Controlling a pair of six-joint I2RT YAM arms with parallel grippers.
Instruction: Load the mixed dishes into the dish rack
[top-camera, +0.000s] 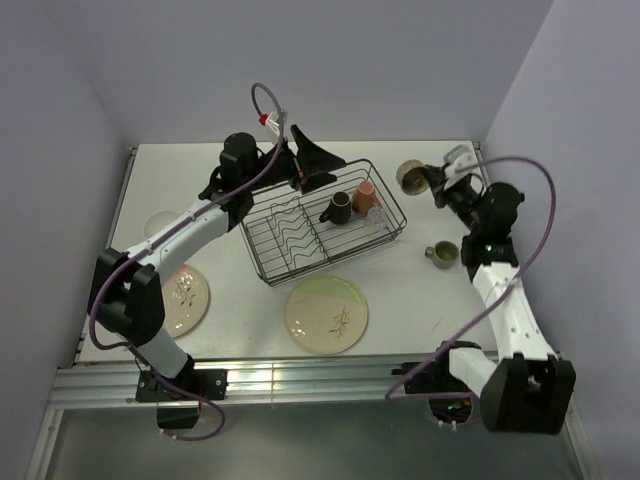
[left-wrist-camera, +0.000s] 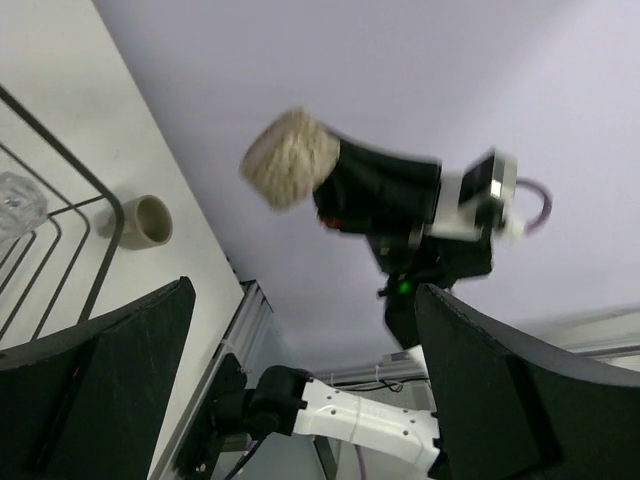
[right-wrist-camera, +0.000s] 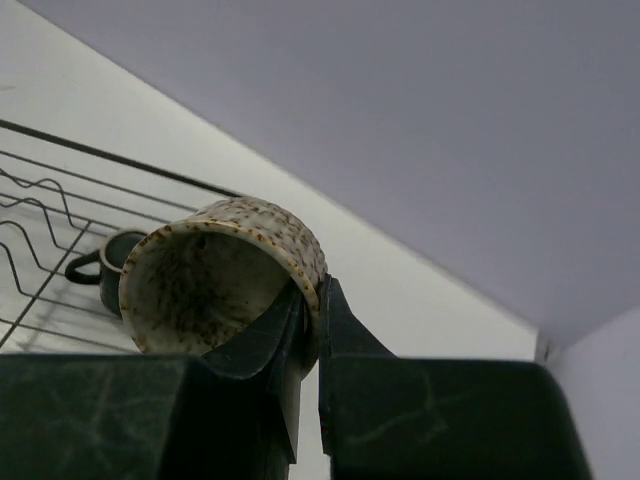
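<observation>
Above the white table (top-camera: 250, 300), the right gripper (right-wrist-camera: 308, 305) pinches only the rim of the speckled brown mug (right-wrist-camera: 215, 280), tilted in the air beside the right end of the dish rack (top-camera: 255, 255), so a quick swing could lever it loose; the left gripper (top-camera: 315, 160) hangs spread, empty.

Speckled mug (right-wrist-camera: 225, 275) in the middle of the right wrist view: cream glaze peppered with brown flecks, a bit shiny inside, sandy-looking outside. Matt black plastic on the right gripper (right-wrist-camera: 314, 300), faintly scuffed. Dish rack (top-camera: 320, 222) mid-frame in the top view: thin black coated wire, smooth. Green-tinted plate (top-camera: 327, 314) and pink-tinted plate (top-camera: 185, 295): glazed ceramic, soft sheen. Clear glass (left-wrist-camera: 18, 200) at the left edge of the left wrist view, shiny. Table (top-camera: 420, 300): plain white, matt. Right arm (top-camera: 512, 315): smooth white plastic shell. Rail (top-camera: 300, 385) along the bottom: bare brushed metal.
</observation>
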